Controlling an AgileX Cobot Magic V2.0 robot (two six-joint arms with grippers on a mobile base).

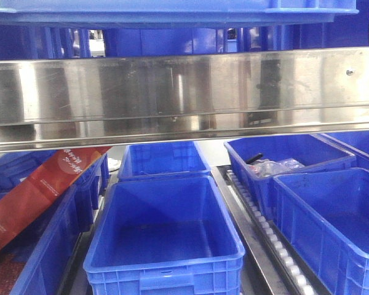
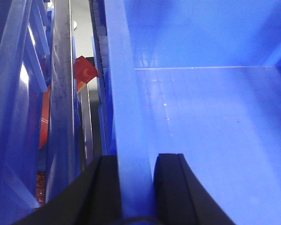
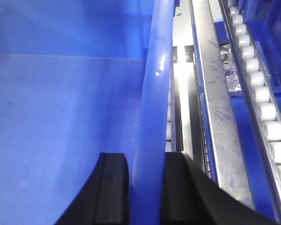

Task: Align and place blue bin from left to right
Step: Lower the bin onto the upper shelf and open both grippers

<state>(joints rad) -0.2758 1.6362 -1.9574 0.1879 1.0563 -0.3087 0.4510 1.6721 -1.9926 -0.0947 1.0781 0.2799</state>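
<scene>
A: Where is the blue bin (image 1: 166, 236)?
B: Above my steel shelf (image 1: 184, 92). My left gripper (image 2: 136, 187) clamps its left rim; my right gripper (image 3: 146, 187) clamps its right rim.

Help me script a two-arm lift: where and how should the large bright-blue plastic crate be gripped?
Grip the large bright-blue plastic crate by its thick rim on the two long sides, coming down from above. Each long wall is thin and upright, so one finger goes inside and one outside. Both wrist views show this: the left gripper and right gripper each straddle a side wall.
</scene>
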